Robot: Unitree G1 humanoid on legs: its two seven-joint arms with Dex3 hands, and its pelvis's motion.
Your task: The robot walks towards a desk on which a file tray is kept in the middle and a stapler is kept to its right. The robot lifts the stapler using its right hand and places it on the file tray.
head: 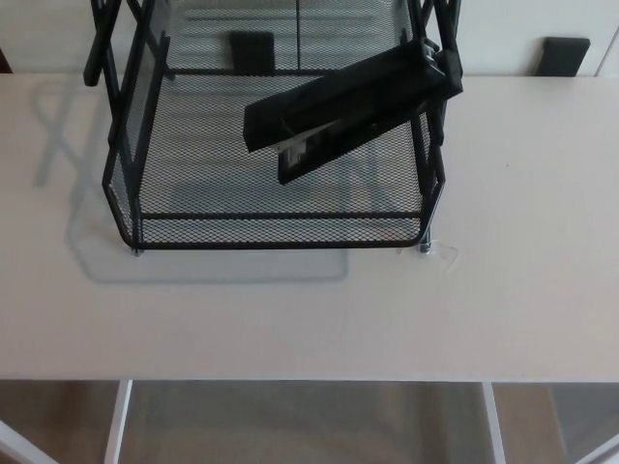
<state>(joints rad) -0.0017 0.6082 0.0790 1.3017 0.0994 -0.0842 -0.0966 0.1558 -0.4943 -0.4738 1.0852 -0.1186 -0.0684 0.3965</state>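
Note:
A black stapler (348, 111) lies tilted in the black mesh file tray (271, 230), its right end propped up on the tray's right side rail and its left end lower over the mesh floor. The tray stands in the middle of the white desk (309, 309), with its upper tiers cut off by the top of the picture. Neither of my hands shows in the head view.
Two dark objects (565, 55) sit beyond the desk's far edge, one seen through the mesh. The desk's front edge runs across the lower picture, with white legs (119, 420) and floor below it.

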